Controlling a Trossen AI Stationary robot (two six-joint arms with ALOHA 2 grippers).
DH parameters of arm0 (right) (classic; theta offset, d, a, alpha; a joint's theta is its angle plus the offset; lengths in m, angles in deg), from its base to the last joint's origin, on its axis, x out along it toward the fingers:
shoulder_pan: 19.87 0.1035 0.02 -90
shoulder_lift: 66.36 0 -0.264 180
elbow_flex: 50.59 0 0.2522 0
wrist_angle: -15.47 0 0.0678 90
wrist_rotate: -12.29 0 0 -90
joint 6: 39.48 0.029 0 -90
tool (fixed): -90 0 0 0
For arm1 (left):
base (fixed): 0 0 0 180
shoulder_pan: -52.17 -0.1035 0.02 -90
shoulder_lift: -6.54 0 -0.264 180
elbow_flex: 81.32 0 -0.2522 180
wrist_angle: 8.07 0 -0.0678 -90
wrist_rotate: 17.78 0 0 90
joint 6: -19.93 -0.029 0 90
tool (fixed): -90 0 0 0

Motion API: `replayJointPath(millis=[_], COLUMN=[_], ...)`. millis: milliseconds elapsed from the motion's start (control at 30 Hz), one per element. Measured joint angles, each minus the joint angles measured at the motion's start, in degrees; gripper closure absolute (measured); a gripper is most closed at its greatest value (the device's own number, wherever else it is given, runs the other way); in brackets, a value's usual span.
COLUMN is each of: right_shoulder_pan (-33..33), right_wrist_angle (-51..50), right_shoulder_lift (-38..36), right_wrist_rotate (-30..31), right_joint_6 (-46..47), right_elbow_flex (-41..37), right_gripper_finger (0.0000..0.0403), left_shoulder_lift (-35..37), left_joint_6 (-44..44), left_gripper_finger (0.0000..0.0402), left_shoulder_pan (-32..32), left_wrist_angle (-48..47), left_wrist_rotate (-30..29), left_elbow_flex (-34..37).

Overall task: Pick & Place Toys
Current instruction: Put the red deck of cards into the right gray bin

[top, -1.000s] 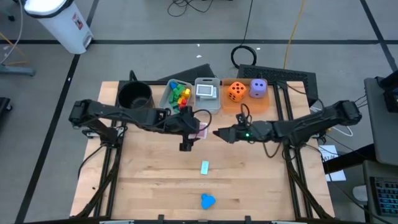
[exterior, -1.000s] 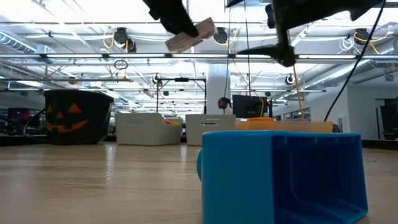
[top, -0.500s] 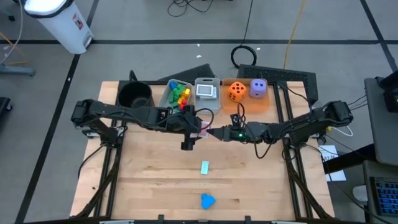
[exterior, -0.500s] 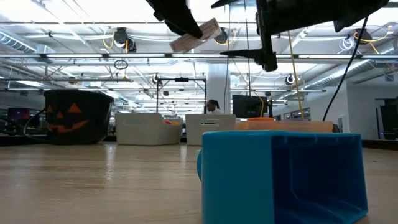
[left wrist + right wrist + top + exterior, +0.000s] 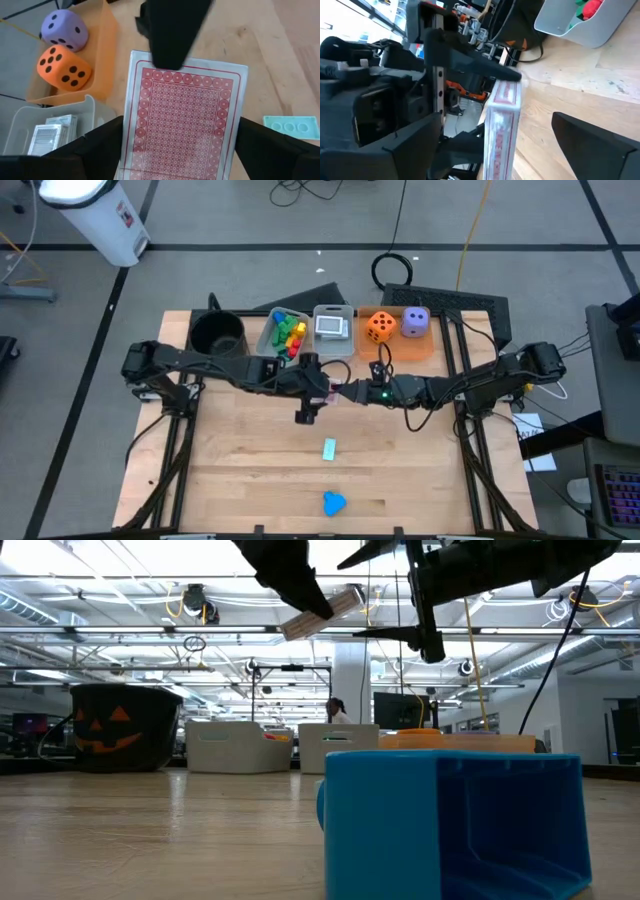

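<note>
- We see the left gripper [image 5: 322,387] above the middle of the table [image 5: 240,470], closed on a deck of playing cards [image 5: 182,125] with a red patterned back; the deck sticks out from between its fingers toward the right arm.
- In the low view the deck [image 5: 322,613] hangs tilted, well above the tabletop, under the left gripper [image 5: 300,600].
- The right gripper [image 5: 347,392] meets it from the other side, its fingers spread apart with the deck's free end between them. In the left wrist view one dark right finger [image 5: 172,30] lies over the far edge of the cards; in the right wrist view the deck [image 5: 501,125] shows edge-on between the two right fingers [image 5: 475,70]. We cannot tell whether they touch the cards.
- Behind the grippers, along the far edge of the table, stand a black pot [image 5: 217,333], a clear bin [image 5: 268,333] with coloured blocks [image 5: 290,332], and a second clear bin [image 5: 333,343] holding more cards [image 5: 331,325].
- Next to that, a flat orange tray [image 5: 405,347] carries an orange die [image 5: 379,326] and a purple die [image 5: 415,321] side by side.
- Nearer the front, a pale teal block [image 5: 329,448] lies alone on the wood, and a blue block [image 5: 333,503] sits close to the front edge; it fills the foreground of the low view [image 5: 450,825].
</note>
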Motion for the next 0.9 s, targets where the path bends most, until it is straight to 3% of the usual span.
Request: replayJointPath(millis=[367, 667, 900], right_shoulder_pan=[-0.1, -0.3, -0.4], right_wrist_angle=[-2.3, -2.3, -2.3], right_shoulder_lift=[0.0, 0.0, 0.0], right_wrist_rotate=[-0.1, -1.8, -1.8], right_joint_6=[0.8, 1.6, 1.8], right_elbow_flex=[0.0, 0.0, 0.0], right_gripper_finger=[0.0102, 0.0157, 0.0222], left_shoulder_lift=[0.0, 0.0, 0.0], left_joint_6=[-1.2, 0.1, -0.5], left_gripper_finger=[0.0089, 0.0046, 0.0086], left_shoulder_pan=[-0.1, -1.1, -1.1], left_wrist_angle=[-0.3, -0.4, -0.3], left_wrist_rotate=[-0.9, -0.8, -0.8], left_elbow_flex=[0.0, 0.0, 0.0])
